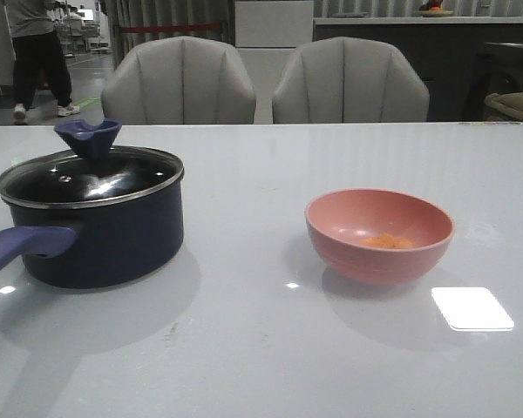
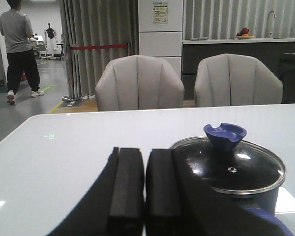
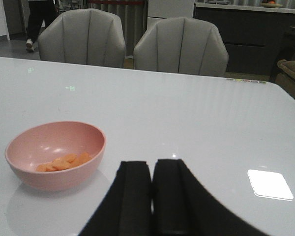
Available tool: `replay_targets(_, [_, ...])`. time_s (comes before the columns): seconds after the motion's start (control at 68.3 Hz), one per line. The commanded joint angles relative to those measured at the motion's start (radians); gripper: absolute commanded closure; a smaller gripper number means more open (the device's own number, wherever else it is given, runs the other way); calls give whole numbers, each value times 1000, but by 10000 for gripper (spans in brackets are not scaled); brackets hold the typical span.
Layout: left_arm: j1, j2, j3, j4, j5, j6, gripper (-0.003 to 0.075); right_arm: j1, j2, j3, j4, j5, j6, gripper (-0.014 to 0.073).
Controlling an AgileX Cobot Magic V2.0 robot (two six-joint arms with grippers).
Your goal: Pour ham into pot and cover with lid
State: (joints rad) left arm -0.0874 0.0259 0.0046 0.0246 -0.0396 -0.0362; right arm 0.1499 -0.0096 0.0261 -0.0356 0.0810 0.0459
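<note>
Nothing done yet: lid (image 1: 89, 177) covers the pot (image 1: 105, 233) beside my part-open left claw (image 2: 144, 189); ham (image 3: 64, 162) waits near my part-open right claw (image 3: 152, 196).

A glossy white table (image 1: 270, 366) fills the foreground, a bright rectangle of reflected light (image 1: 472, 308) on its right side. A pink bowl (image 1: 379, 235) stands on it, right of centre. Two grey padded chairs (image 1: 179, 81) (image 1: 350, 80) sit side by side at the far edge. Behind them, a person (image 1: 37, 54) in a grey top, dark trousers and white shoes stands on the left with back turned. Grey curtains (image 2: 96, 44) hang beyond, a red barrier (image 2: 99, 47) stretched across them. A dark counter (image 2: 236, 51) at the right rear carries a plate of fruit (image 2: 245, 34), with a tap (image 2: 271, 19) close by.
</note>
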Motion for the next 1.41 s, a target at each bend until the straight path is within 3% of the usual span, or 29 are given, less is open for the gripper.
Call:
replay_targets(0.0, [-1, 10, 20, -1, -80, -10, 599, -3, -21, -5, -14, -87, -2, 433])
replay_targets(0.674, [-1, 10, 20, -1, -82, -10, 599, -3, -21, -5, -14, -87, -2, 433])
replay_targets(0.82, [-1, 10, 18, -50, -338, -12, 599, -3, -21, -5, -14, -87, -2, 433])
replay_targets(0.893, [-1, 10, -12, -100, -373, -12, 599, -3, -21, -5, -14, -87, -2, 433])
replay_targets(1.01, [-1, 21, -125, -89, -238, -12, 599, -3, -21, -5, -14, -87, -2, 433])
replay_targets(1.259, [-1, 212, -461, -25, 256, -12, 599, -3, -21, -5, -14, -87, -2, 433])
replay_targets(1.391, [-1, 306, -534, -25, 344, -12, 599, -3, -21, -5, -14, -87, -2, 433])
